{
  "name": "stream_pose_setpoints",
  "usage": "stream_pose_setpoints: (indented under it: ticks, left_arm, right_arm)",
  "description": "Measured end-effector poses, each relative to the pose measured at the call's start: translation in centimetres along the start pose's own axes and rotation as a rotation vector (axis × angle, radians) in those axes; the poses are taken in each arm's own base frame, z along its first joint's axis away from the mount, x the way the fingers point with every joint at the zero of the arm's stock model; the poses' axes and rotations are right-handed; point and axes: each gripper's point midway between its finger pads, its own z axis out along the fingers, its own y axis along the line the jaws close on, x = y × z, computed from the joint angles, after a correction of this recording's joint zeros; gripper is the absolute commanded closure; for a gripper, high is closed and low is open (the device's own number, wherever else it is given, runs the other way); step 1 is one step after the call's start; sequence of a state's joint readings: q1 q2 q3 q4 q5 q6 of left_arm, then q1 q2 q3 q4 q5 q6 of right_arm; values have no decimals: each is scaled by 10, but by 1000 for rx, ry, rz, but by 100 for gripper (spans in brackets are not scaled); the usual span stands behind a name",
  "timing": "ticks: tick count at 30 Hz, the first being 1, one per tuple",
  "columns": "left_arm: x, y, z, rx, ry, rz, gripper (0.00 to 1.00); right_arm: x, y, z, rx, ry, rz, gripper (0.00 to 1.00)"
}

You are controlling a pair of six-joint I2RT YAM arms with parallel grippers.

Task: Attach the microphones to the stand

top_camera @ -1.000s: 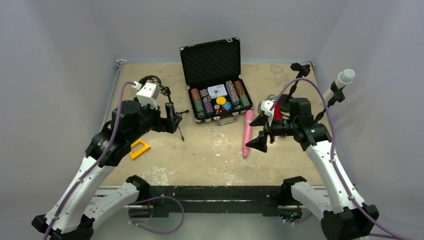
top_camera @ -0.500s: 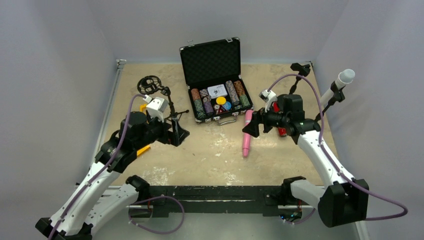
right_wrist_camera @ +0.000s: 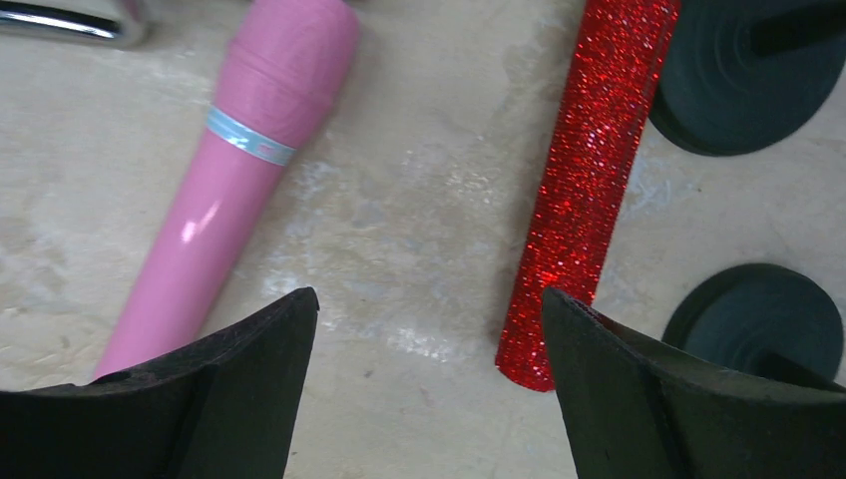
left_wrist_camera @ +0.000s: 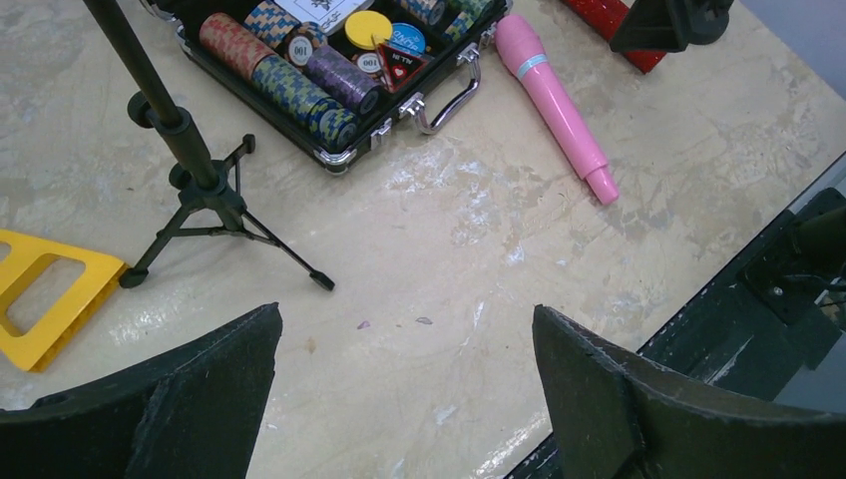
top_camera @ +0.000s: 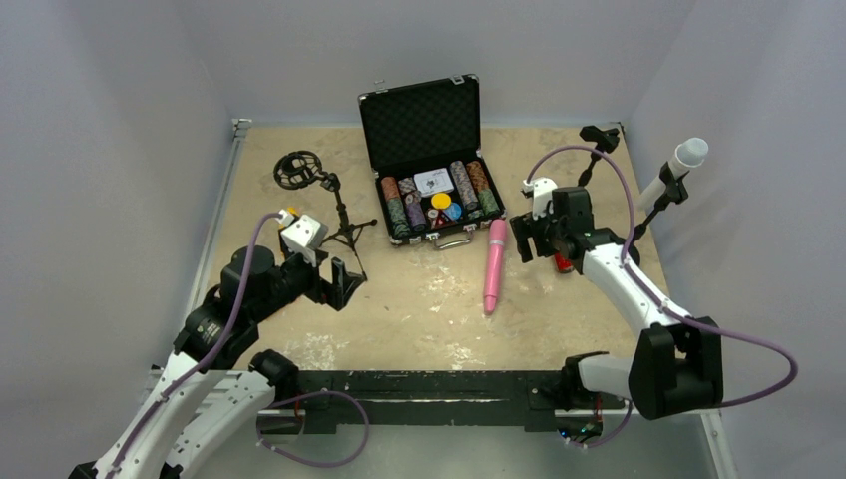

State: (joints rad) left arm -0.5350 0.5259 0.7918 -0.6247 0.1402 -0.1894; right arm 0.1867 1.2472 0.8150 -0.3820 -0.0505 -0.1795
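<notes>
The pink microphone (top_camera: 493, 264) lies flat right of centre; it also shows in the left wrist view (left_wrist_camera: 554, 105) and the right wrist view (right_wrist_camera: 239, 190). The glittery red microphone (right_wrist_camera: 589, 180) lies beside two black round stand bases (right_wrist_camera: 748, 70); my right arm mostly hides it from above (top_camera: 562, 262). The white microphone (top_camera: 686, 158) sits clipped on a stand at the far right. A black tripod stand (top_camera: 339, 212) with a ring mount stands at the left. My right gripper (top_camera: 529, 239) (right_wrist_camera: 429, 294) is open, low between the pink and red microphones. My left gripper (top_camera: 339, 284) (left_wrist_camera: 406, 311) is open and empty.
An open black case of poker chips (top_camera: 429, 190) stands at the back centre, its handle near the pink microphone's head. A yellow plastic frame (left_wrist_camera: 45, 289) lies left of the tripod stand. A second black clip stand (top_camera: 599, 138) rises at the back right. Walls close both sides.
My left gripper has pulled back from the tripod stand toward the near edge. My right gripper has moved farther back and down, over the gap between the pink and red microphones.
</notes>
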Motion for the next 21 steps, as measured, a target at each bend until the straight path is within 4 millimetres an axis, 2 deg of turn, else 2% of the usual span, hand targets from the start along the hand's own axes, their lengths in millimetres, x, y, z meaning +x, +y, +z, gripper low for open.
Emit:
stream_pose_setpoints:
  ticks: [3, 7, 10, 15, 19, 21]
  left_arm:
    - [6, 1, -5, -2, -21, 14, 1]
    - [1, 0, -14, 4, -71, 32, 1]
    - [1, 0, -13, 4, -70, 40, 1]
    - [3, 1, -11, 2, -56, 46, 1]
    - [3, 2, -11, 1, -56, 52, 1]
    - [3, 2, -11, 1, -56, 53, 1]
  right_arm:
    - [13, -17, 8, 84, 62, -19, 14]
    - [22, -31, 13, 127, 99, -3, 15]
    - [30, -40, 15, 138, 125, 23, 15]
    - [38, -46, 19, 142, 154, 47, 16]
    - [43, -45, 22, 127, 172, 54, 26]
    - [46, -44, 24, 116, 186, 57, 26]
